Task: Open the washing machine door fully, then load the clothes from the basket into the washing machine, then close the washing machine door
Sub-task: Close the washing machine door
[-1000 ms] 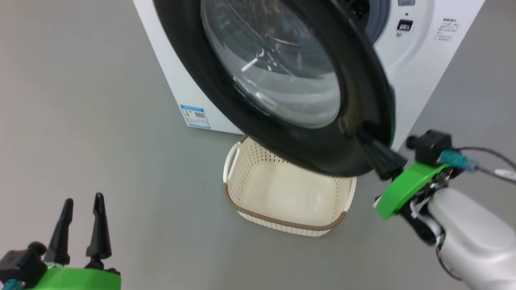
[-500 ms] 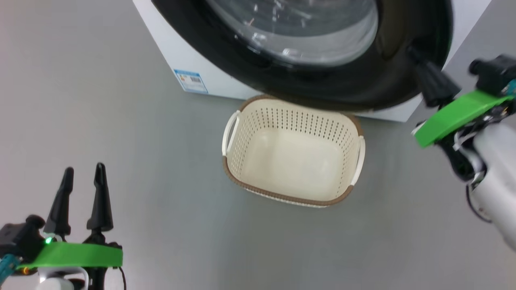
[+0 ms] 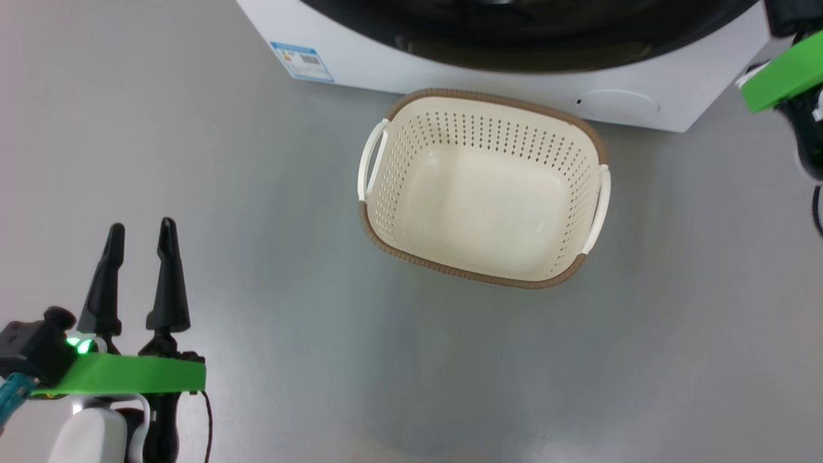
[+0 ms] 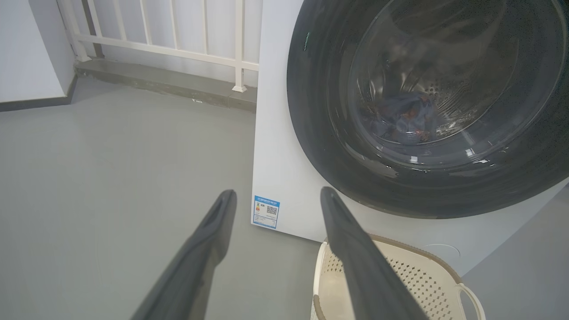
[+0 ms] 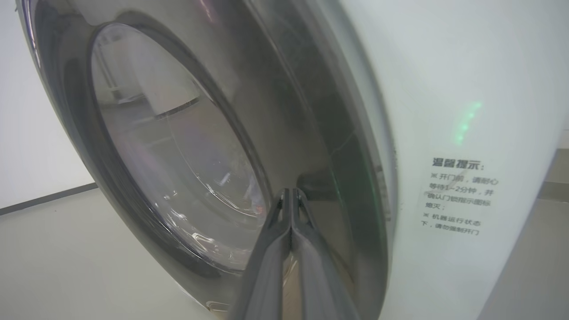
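From the head view we see the basket [image 3: 477, 275] standing on the grey floor [image 3: 193, 161] just in front of the washing machine [image 3: 450, 67], its bare cream bottom showing, with the lower arc of the washing machine door [image 3: 546, 45] as a black band above it. Our left gripper [image 3: 141, 226] hangs at the lower left, well apart from the basket, its two dark fingers spread with nothing between them. Of our right arm this view gives the green mount [image 3: 781, 71] at the upper right edge, so we cannot read that claw from here. The right wrist view settles it: the right gripper [image 5: 290, 192] has its fingers pressed together on nothing, the tips lying against or just off the door's dark rim near its outer edge; we cannot tell whether they touch. That view also shows a printed notice [image 5: 460, 195] on the white front. The left wrist view adds what the others lack: the door looks flat against the machine's front, and through its glass the clothes [image 4: 404, 118] lie as a dim bluish heap low in the drum. A blue label [image 4: 266, 212] sits at the machine's lower corner, and a white railing [image 4: 178, 44] stands beyond.
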Motion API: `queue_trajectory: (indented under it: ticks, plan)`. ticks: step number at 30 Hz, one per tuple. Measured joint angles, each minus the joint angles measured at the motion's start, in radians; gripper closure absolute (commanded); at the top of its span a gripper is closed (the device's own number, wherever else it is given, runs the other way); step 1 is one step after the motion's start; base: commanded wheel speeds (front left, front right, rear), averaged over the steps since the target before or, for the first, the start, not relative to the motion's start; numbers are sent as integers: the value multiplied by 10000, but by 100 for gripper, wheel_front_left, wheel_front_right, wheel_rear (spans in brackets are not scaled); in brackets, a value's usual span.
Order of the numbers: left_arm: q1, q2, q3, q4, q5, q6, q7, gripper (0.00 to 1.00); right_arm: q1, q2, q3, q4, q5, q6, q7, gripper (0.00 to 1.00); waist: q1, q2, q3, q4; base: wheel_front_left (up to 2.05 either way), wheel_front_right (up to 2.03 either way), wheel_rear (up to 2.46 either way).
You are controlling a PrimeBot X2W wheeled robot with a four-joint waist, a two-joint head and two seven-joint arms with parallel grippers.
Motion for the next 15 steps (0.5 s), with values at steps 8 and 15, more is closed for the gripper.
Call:
queue_trajectory:
  ticks: [8,15]
  plan:
    - [-160,-77,-17,-13,0,0,-2,0,-526,113,-267,318,-196,86,-27,100,-1,0,340,160,0,0,0]
    - [-160,-75,-54,-6,0,0,-2,0,-511,314,-560,441,-286,84,-25,100,-2,0,172,153,0,0,0]
